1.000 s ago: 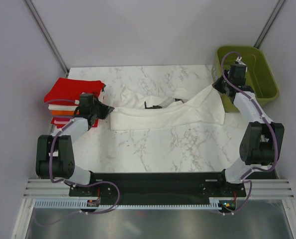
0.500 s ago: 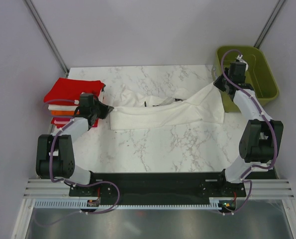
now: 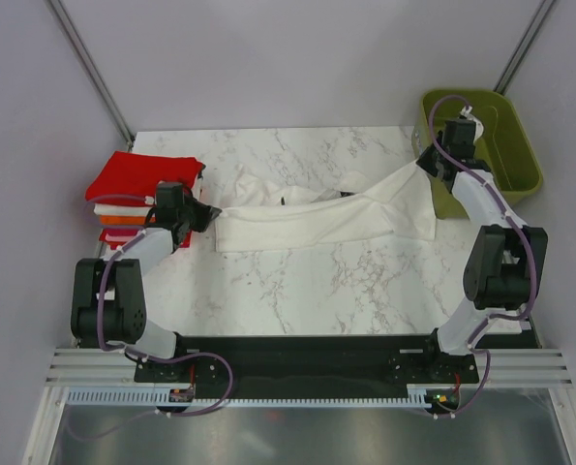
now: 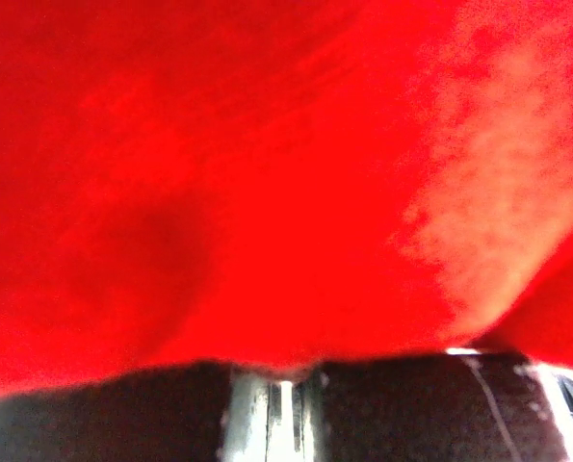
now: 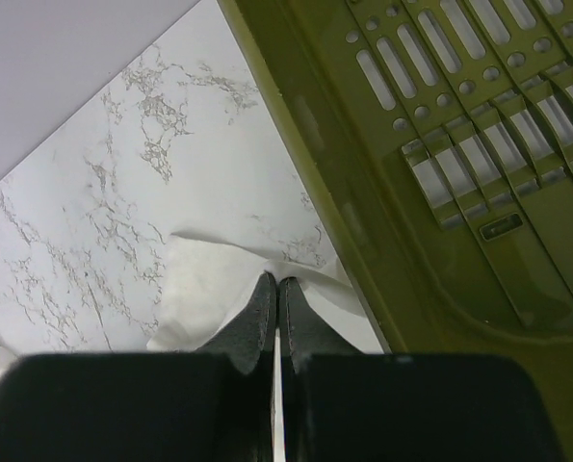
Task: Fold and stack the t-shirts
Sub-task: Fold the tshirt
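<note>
left pincer [image 3: 208, 211], right pincer [image 3: 426, 165] clamped on white t-shirt [image 3: 317, 223]; stack [image 3: 133, 179] beside left, basket [image 3: 508, 145] beside right

I see bright, even light on the white marble surface [image 3: 297, 281]; the close red cloth t-shirt [image 4: 219, 173] is blurred, glare-patched.

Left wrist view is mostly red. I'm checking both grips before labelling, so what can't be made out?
- Left wrist view: blurred red cloth fills the frame, hiding its fingertips and any catch.
- Top view: the folded red cloth t-shirt covers most of the stack beneath.
</note>
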Tool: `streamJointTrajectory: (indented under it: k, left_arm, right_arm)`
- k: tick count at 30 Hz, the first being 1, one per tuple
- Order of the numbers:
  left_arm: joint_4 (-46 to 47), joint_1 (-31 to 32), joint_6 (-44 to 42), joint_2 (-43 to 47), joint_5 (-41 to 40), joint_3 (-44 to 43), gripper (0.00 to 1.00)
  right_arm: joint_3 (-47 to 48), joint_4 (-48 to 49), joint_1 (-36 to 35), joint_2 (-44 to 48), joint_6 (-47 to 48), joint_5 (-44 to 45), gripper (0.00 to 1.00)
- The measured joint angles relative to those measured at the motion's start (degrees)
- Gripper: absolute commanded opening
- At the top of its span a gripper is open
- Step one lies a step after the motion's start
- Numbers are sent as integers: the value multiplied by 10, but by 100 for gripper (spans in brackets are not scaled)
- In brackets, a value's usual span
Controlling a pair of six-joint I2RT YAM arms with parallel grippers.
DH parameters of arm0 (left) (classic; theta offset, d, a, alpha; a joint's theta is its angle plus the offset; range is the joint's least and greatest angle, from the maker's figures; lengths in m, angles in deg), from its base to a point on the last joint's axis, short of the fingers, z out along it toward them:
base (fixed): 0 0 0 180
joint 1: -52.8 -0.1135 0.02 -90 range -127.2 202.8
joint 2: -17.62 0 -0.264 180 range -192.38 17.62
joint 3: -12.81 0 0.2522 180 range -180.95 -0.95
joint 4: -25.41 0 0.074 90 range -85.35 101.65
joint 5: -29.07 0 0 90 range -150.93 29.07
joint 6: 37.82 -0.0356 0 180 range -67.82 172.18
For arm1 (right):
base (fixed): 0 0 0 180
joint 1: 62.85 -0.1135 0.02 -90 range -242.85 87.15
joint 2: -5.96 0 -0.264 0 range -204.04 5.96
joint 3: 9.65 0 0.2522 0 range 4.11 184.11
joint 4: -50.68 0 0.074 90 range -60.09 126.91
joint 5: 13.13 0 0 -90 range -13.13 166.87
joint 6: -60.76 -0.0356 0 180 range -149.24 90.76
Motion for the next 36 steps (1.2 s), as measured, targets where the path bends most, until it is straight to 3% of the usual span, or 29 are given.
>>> streamJointTrajectory:
  k: [6,8,9,11,16,21,29,35,36]
  left_arm:
    - [2,0,1,-19,-5,-4,8]
    - [2,0,1,-27,-5,-10,14]
    - [2,1,1,-29,-5,-12,17]
    - [2,1,0,-29,-5,-14,24]
    - [0,10,-2,-17,-11,-15,43]
    - [-8,28,-7,39,-13,-8,52]
    - [-6,71,3,235,-44,122,53]
    - [-7,141,35,312,-119,214,54]
    - [-3,156,43,316,-135,224,58]
  right_arm:
    - [19,0,0,-33,-8,2,3]
    - [28,1,0,-44,-10,0,19]
    - [31,1,0,-49,-13,-2,39]
    - [36,2,0,-56,-16,-7,48]
    - [38,8,-10,-53,-10,-17,50]
    - [-7,26,-18,7,-12,-17,51]
    - [-274,123,-20,286,-63,3,52]
    - [-470,198,-20,398,-126,9,56]
    - [-493,203,-20,404,-135,12,56]
